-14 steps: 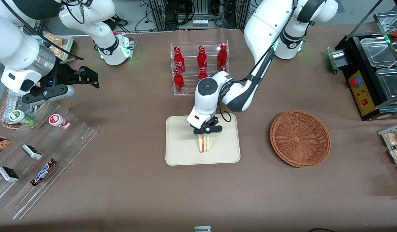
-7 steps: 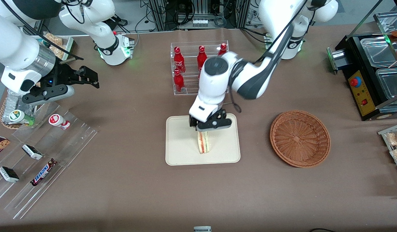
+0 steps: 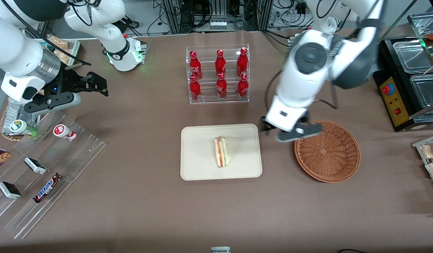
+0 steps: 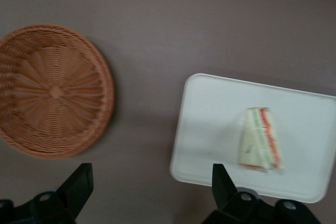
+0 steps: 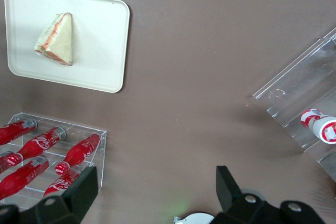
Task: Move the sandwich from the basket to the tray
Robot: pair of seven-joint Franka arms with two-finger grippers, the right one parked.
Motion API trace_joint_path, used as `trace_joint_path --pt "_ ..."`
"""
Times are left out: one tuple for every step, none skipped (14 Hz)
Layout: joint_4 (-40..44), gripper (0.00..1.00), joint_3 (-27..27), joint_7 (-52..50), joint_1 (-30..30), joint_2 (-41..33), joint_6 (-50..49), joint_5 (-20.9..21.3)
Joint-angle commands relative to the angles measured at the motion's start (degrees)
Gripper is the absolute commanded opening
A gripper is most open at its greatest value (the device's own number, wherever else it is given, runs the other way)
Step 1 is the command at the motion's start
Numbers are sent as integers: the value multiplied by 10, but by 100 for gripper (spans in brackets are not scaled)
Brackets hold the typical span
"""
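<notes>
I had the left gripper (image 3: 290, 133) spread empty, centre-right; the triangular white-bread sandwich (image 3: 221, 152) stood on edge on the cream rectangular tray (image 3: 199, 168) and might topple.

- Front view: high above the table, looking steeply down, tray (image 3: 202, 168) central.
- Left wrist view: looks down from above, past the spread-fingered gripper (image 4: 152, 195), at tray and basket (image 4: 52, 90).
- Right wrist view: downward; shares the tray.

The sandwich (image 5: 54, 38) lies on the tray (image 5: 100, 51) — red bottles (image 5: 39, 163) in a clear rack (image 5: 100, 153) nearby.
</notes>
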Motion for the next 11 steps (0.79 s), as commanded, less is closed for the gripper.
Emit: trace_joint_path --pt "-19 100 -7 101 69 -39 -48 -11" --pt "-21 100 -7 124 91 -48 -60 -11" --pt "-21 100 -6 152 112 -61 -73 -10" --pt "-22 100 -6 174 126 -72 -86 -10" --pt "-22 100 -6 197 144 -84 -102 -10" --pt "-23 100 -6 216 155 -96 -119 -11" --pt "-29 100 -6 234 160 -112 -137 -10" --pt "-38 100 -6 244 160 -132 -151 -10" --pt "-59 100 -5 250 160 -155 -156 -10" --pt "-78 100 -6 254 163 -182 -158 -10" --pt "-88 100 -7 254 172 -194 -158 -10"
